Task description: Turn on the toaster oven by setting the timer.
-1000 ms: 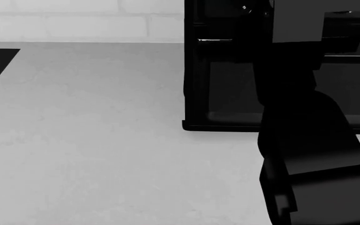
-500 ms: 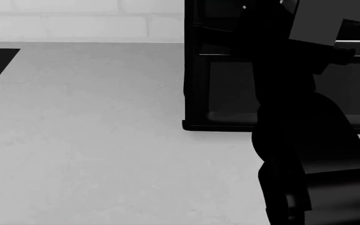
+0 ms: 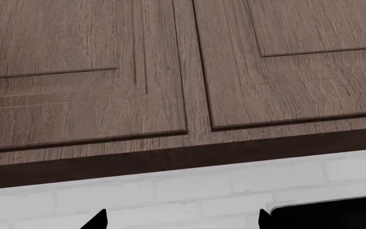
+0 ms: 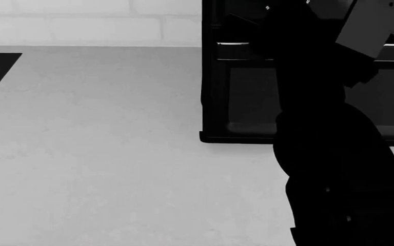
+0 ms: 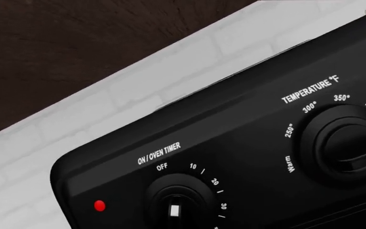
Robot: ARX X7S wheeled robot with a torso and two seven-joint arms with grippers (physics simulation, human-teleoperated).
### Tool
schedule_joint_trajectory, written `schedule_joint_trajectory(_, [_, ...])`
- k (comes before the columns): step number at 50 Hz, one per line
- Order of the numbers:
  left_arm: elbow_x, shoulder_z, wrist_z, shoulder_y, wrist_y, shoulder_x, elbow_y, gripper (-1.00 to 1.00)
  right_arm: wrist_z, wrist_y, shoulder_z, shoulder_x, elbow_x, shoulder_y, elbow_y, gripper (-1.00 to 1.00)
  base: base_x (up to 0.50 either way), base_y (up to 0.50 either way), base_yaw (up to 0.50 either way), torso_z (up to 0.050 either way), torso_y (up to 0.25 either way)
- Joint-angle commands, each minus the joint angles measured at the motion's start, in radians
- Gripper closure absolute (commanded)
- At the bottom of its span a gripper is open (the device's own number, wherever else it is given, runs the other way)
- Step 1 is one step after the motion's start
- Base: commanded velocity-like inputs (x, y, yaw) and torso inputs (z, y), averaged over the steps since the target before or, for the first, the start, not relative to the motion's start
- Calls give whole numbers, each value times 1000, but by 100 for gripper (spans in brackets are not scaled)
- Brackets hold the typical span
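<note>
A: Since the right arm (image 4: 334, 169) rises across the front of the toaster oven (image 4: 241, 102) in the head view, is the reach to the timer the step in hand?

B: I judge so. The oven stands on the counter (image 4: 101, 154) at the far right, against the brick wall (image 4: 87, 23), and the arm covers much of its door. The right wrist view looks at the control panel close up: the timer (image 5: 177, 205) sits under the label "ON / OVEN TIMER", with OFF, 10, 20 and 30 printed around it.

A: Is it set yet?

B: A white mark on the dial lies roughly under OFF, so to my eye it is not yet turned. A small red light (image 5: 99, 205) shows beside it; whether it means power, I cannot tell.

A: And the second dial?

B: That is the temperature knob (image 5: 348, 148), well apart from the timer. Not the one wanted.

A: The right pincer?

B: No fingers appear in any view, so I cannot tell if it is open or closed.

A: The left?

B: Its 2 tips (image 3: 100, 220) show dark and spread apart, gripping nothing, pointed at cabinet doors (image 3: 138, 71) and brick.

A: Next move?

B: Likely close on the timer, then twist toward the numerals.
</note>
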Motion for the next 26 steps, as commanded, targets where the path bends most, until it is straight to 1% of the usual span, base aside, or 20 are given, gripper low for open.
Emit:
schedule_joint_trajectory(1, [-2, 2, -3, -2, 2, -2, -2, -100, 67, -20, 101, 0, -54, 42, 1, 100, 20, -3, 0, 0, 0])
schedule_joint_trajectory(14, [-5, 3, -3, -4, 10, -4, -10, -100, 118, -67, 153, -21, 8, 39, 22, 100, 10, -3, 0, 2, 0])
schedule_joint_trajectory(26, [-5, 2, -2, 2, 21, -10, -16, -100, 156, -108, 172, -26, 65, 36, 45, 100, 12, -3, 0, 3, 0])
